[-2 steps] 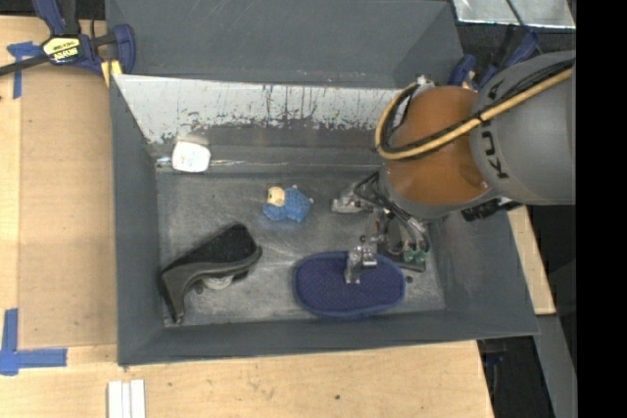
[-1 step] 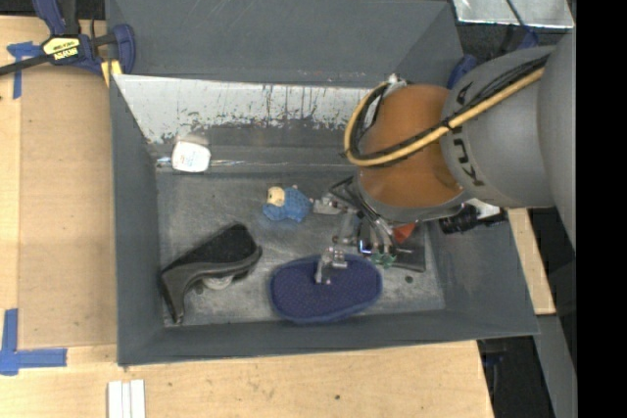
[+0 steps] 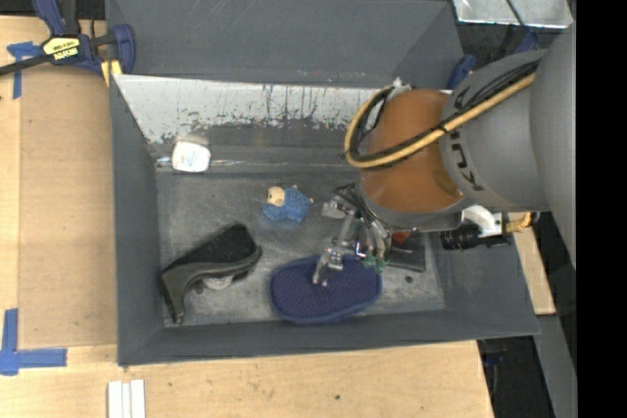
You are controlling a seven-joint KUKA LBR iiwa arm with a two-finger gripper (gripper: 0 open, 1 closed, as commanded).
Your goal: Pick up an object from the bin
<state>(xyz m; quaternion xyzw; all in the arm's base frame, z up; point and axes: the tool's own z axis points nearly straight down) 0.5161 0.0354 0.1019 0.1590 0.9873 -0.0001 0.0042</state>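
The dark blue oval pad point(image 3: 323, 294) lies on the floor of the bin point(image 3: 137, 240) at the front, right of centre. The end effector point(image 3: 331, 269) is over its rear part; apart or together cannot be told. 1 black heeled shoe point(image 3: 211, 259) lies left of the pad, apart from it. Farther back lie 1 blue-and-tan scrap point(image 3: 286, 205) and 1 white lump point(image 3: 191, 157) at the rear wall.

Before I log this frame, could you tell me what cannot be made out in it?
All in the camera view:
The dark flat thing at the bin's right end is mostly hidden under the arm.
The dark blue oval thing is partly covered by the gripper.
The small blue and tan thing is too small to identify.
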